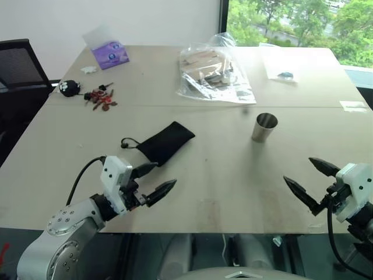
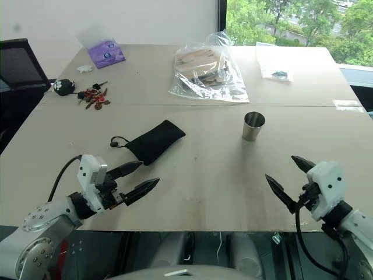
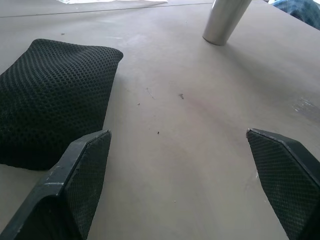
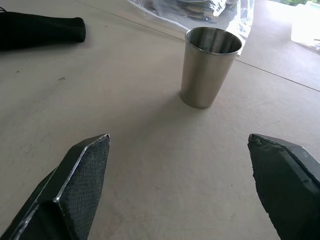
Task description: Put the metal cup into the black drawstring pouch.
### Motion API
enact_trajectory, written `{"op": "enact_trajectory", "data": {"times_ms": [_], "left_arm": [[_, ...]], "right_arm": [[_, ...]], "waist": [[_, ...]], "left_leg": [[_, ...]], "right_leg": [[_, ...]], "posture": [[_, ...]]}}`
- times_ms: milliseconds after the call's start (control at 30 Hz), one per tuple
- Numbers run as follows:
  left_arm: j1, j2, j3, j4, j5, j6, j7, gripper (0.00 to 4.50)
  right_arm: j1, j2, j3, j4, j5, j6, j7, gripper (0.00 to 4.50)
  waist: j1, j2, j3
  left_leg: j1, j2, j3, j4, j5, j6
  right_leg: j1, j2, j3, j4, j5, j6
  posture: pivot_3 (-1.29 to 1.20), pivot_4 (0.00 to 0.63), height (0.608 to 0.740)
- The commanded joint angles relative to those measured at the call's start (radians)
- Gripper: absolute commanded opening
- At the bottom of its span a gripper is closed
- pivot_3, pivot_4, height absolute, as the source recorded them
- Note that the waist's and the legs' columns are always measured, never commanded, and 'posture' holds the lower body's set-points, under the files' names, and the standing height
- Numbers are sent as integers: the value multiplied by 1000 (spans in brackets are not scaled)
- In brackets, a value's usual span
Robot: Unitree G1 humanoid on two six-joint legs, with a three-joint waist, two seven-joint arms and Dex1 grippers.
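Right wrist view catches the hollow mouth of the small shiny steel metal cup (image 4: 208, 67), upright mid-table, right of centre; the head views show it from above at a slant. The soft matte black drawstring pouch (image 1: 166, 142) lies flat, left of the cup, well apart, cord looped leftward. Left gripper (image 1: 151, 180) and right gripper (image 1: 309, 178) hover spread wide, empty. Far off: clear plastic bag (image 1: 214, 72), purple tissue pack (image 1: 109, 53).

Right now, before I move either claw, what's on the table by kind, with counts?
Metal cup: 1
Black drawstring pouch: 1
Clear plastic bags with contents: 2
Purple tissue pack: 1
Black-and-white plush toy: 1
Cluster of small red pieces: 1
Total: 7
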Motion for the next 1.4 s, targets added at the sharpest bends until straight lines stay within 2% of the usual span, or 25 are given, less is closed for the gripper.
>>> {"op": "enact_trajectory", "data": {"times_ms": [33,233,400,467,567,667,733,833,1067,1167,1400], "left_arm": [[-14,11,-3,-14,7,-13,6,4476],[-162,15,3,53,51,-32,53,4476],[-314,96,-59,180,333,-217,103,4476],[-326,195,-93,252,494,-402,59,4476],[-318,328,-130,420,697,-779,20,4476],[-349,401,-170,611,846,-1070,62,4476],[-388,432,-209,707,980,-1179,137,4476],[-450,447,-268,795,1094,-1277,194,4476],[-470,476,-308,900,1190,-1441,283,4476],[-476,473,-318,919,1240,-1463,327,4476],[-533,383,-367,901,1325,-1401,392,4476]], "right_arm": [[-35,-13,-2,-45,18,-1,-11,4500],[-142,-16,76,-64,42,-43,23,4500],[-203,-60,133,-87,42,-100,101,4500],[-218,-76,141,-91,61,-106,125,4500],[-217,-87,149,-84,64,-127,152,4500],[-196,-77,154,-69,49,-160,165,4500],[-173,-69,156,-57,35,-191,175,4500],[-145,-59,157,-43,16,-230,181,4500],[-93,-46,154,-51,-1,-268,168,4500],[-87,-47,157,-56,-4,-270,160,4500],[-95,-60,156,-72,-4,-250,136,4500]], "waist": [[0,0,0],[1,0,0],[1,-1,0],[-1,-2,1],[-3,-2,1],[0,-2,1],[3,-3,2],[2,-4,2],[-4,-4,2],[-2,-4,2],[4,-4,2]], "left_leg": [[0,0,0,0,0,0],[0,0,-1,0,0,0],[0,-1,-1,0,0,0],[-1,-1,-2,0,0,0],[0,-1,0,-4,0,0],[-1,-2,1,-7,0,0],[-1,-2,0,-10,0,0],[-2,-3,0,-10,0,0],[-1,-3,1,-10,0,0],[-1,-3,0,-10,0,0],[-1,-3,0,-10,0,0]], "right_leg": [[0,0,0,0,0,0],[0,1,-1,0,0,0],[0,1,-1,0,0,0],[0,1,-2,0,0,0],[-1,1,-1,-1,0,0],[-3,-2,-1,-2,0,0],[-4,-4,-1,-2,0,0],[-4,-4,-6,-2,0,0],[-5,-5,-7,0,1,1],[-5,-5,-8,0,1,1],[-4,-4,-9,1,1,1]], "posture": [[0,150,740],[0,150,740],[0,150,740],[0,150,740],[0,150,740],[0,150,740],[0,150,740],[0,150,740],[0,150,740],[0,150,740],[0,150,740]]}}
